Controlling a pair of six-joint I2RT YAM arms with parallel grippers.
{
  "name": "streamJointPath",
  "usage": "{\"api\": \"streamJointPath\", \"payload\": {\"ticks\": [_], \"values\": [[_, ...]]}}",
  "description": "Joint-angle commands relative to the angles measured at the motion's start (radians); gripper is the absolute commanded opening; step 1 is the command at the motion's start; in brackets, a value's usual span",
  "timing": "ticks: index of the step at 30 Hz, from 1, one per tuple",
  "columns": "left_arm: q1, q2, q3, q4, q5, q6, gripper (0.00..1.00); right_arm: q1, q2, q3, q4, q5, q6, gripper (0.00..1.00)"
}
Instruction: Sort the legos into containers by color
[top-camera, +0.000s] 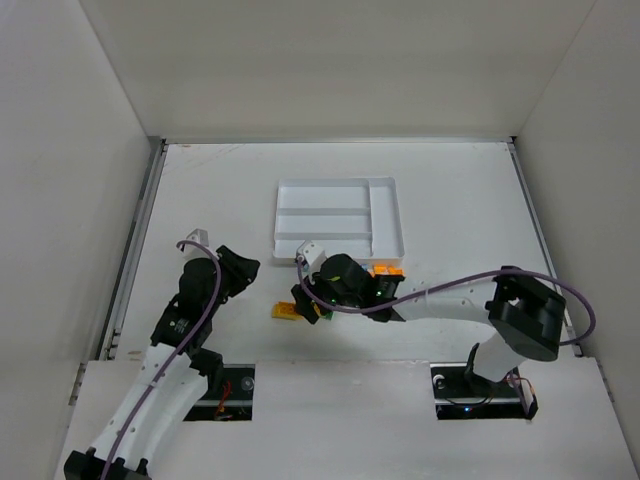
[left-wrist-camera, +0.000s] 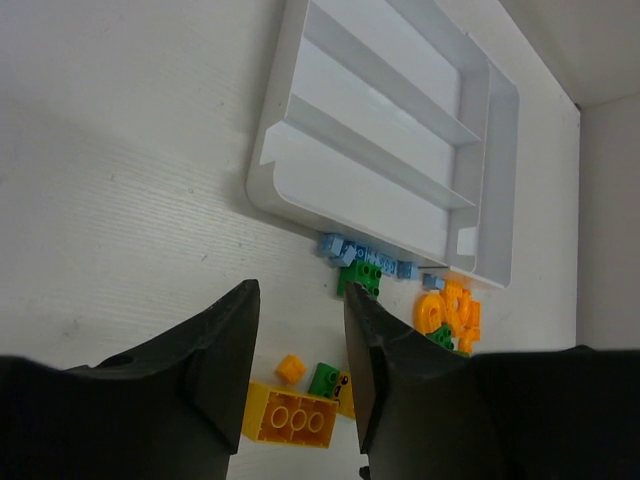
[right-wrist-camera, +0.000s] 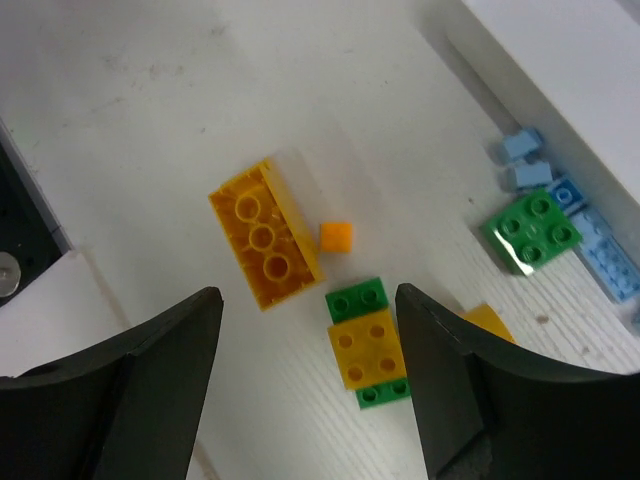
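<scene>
The white tray (top-camera: 338, 215) stands mid-table with its sections bare. Legos lie loose in front of its near edge: light blue ones (left-wrist-camera: 365, 255), a green plate (left-wrist-camera: 362, 275), an orange heap (left-wrist-camera: 450, 310). My right gripper (right-wrist-camera: 308, 300) hangs open above a yellow brick lying studs-down (right-wrist-camera: 262, 235), a tiny orange cube (right-wrist-camera: 336, 237) and a yellow plate stacked on a green brick (right-wrist-camera: 372, 345); that stack sits between its fingers. My left gripper (left-wrist-camera: 300, 300) is open and holds nothing, left of the pile, with the yellow brick (left-wrist-camera: 290, 418) off to its right and nearer the front.
White walls enclose the table on the left, back and right. The right arm's cable (top-camera: 470, 280) loops over the table's right side. In the top view the right wrist (top-camera: 340, 282) covers much of the lego pile; orange pieces (top-camera: 387, 270) peek out beside it.
</scene>
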Motion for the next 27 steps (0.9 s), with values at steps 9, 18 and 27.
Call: {"api": "streamJointPath", "payload": {"ticks": [9, 18, 27], "values": [[0.017, -0.014, -0.037, 0.003, 0.045, -0.051, 0.41, 0.030, 0.211, 0.231, -0.133, -0.095, -0.135, 0.75], [0.058, -0.007, -0.046, -0.007, 0.057, -0.047, 0.42, 0.053, 0.244, 0.225, -0.147, -0.087, -0.144, 0.65], [0.064, 0.002, -0.056, -0.010, 0.057, -0.056, 0.42, 0.059, 0.217, 0.221, -0.113, -0.056, -0.139, 0.32]]}}
